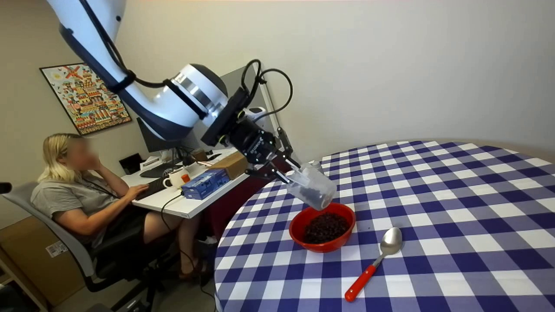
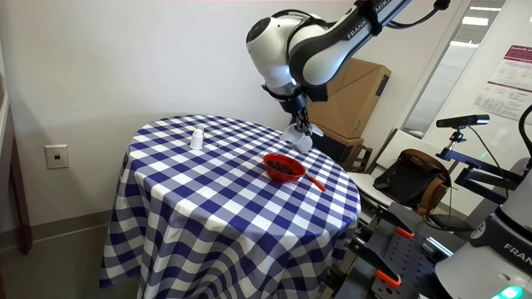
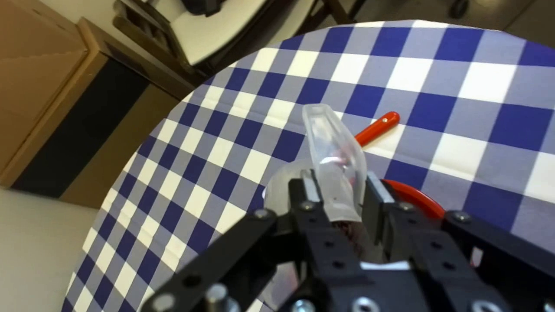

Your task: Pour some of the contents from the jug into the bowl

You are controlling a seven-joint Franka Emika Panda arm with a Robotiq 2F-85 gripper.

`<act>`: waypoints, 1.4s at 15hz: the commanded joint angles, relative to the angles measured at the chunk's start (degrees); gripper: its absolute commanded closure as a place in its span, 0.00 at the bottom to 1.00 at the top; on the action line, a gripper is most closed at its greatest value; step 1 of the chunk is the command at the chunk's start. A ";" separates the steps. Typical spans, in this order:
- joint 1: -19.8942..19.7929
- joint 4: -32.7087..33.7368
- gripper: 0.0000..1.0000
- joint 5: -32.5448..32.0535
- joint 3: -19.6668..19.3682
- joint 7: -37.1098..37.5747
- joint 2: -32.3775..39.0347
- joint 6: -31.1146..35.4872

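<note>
The see-through jug (image 1: 313,187) hangs tilted just above the bowl in an exterior view. It also shows in an exterior view (image 2: 300,143), with a few dark bits inside. The red bowl (image 1: 321,248) stands upright on the table and holds dark brown pieces; it also shows in an exterior view (image 2: 283,177). My gripper (image 1: 295,172) is shut on the jug's handle. In the wrist view the handle (image 3: 336,169) sits between the finger pads of my gripper (image 3: 342,190). There the fingers hide much of the jug and of the bowl (image 3: 418,198).
A spoon with a red handle (image 1: 361,283) lies beside the bowl on the checked tablecloth (image 1: 438,208). Small white containers (image 2: 197,140) stand farther along the table. Cardboard boxes (image 2: 353,97) are stacked beyond the table edge. A person (image 1: 82,190) sits at a desk (image 1: 177,207) nearby.
</note>
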 commanded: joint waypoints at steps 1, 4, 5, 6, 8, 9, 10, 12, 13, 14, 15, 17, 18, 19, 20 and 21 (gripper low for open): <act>-0.77 -1.29 0.89 11.96 -1.24 -6.18 -7.71 3.13; -0.22 -1.28 0.89 22.05 -2.34 -8.28 -11.33 4.96; 0.18 -1.24 0.89 25.21 -2.55 -8.16 -11.97 6.02; 0.46 -1.59 0.89 28.26 -2.75 -7.97 -12.48 7.66; 0.94 -2.64 0.89 33.77 -2.94 -7.36 -12.77 12.27; 1.12 -3.28 0.89 36.45 -2.88 -7.25 -12.59 15.21; 1.19 -4.09 0.90 39.02 -2.85 -7.42 -12.29 18.43; 1.18 -5.99 0.90 44.09 -2.76 -8.23 -11.44 25.84; 1.11 -7.04 0.90 46.65 -2.66 -8.87 -10.88 29.93; 0.92 -8.12 0.90 49.27 -2.49 -9.87 -10.22 34.16; 0.62 -9.14 0.90 52.17 -2.15 -11.33 -9.47 38.48; -0.64 -10.80 0.90 59.75 -0.59 -16.63 -7.47 46.77; -1.80 -11.46 0.90 64.24 0.87 -20.40 -6.22 50.59; -2.95 -11.68 0.90 67.70 2.39 -23.65 -5.03 52.85; -4.52 -11.70 0.90 70.82 4.12 -27.01 -3.71 54.35; -5.79 -11.64 0.90 72.61 5.46 -29.32 -2.61 55.28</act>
